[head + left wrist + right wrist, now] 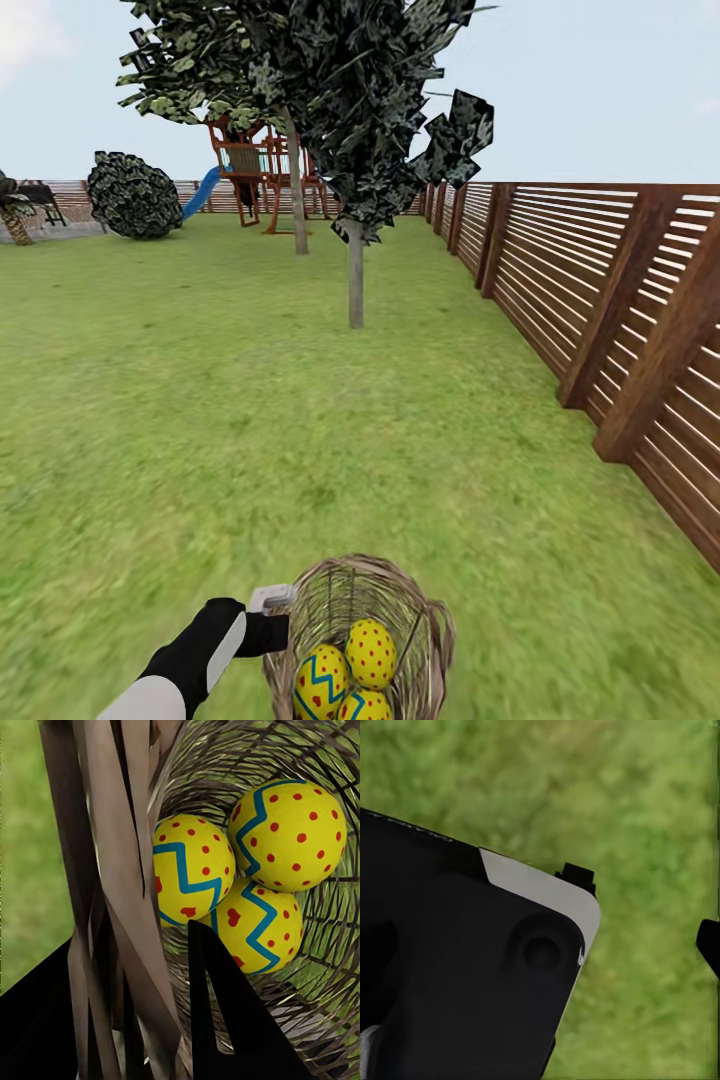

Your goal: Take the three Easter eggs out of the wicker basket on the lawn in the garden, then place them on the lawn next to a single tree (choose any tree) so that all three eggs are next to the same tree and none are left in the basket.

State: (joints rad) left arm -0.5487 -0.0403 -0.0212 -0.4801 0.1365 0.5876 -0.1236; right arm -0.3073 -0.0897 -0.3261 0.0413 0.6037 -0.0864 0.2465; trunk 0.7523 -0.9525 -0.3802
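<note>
The wicker basket (340, 585) hangs low in the head view, held off the lawn (200, 400). My left gripper (275, 610) is shut on its left rim. Three Easter eggs lie inside it: one (370, 652) on top, one (320, 682) to its left, one (365, 706) at the frame's lower edge. In the left wrist view the eggs (193, 868) (291, 832) (255, 922) sit bunched against the weave (330, 967), with the left gripper (131, 934) pinching the wall strips. A slim tree (355, 270) stands ahead, several metres off. One dark tip of my right gripper (643, 907) shows over grass.
A brown slat fence (600, 290) runs along the right side. A second tree (297, 200) stands behind the first, with a play set (250, 170) and blue slide beyond. A round dark bush (133, 195) sits far left. Part of my own body (457, 975) shows over the grass.
</note>
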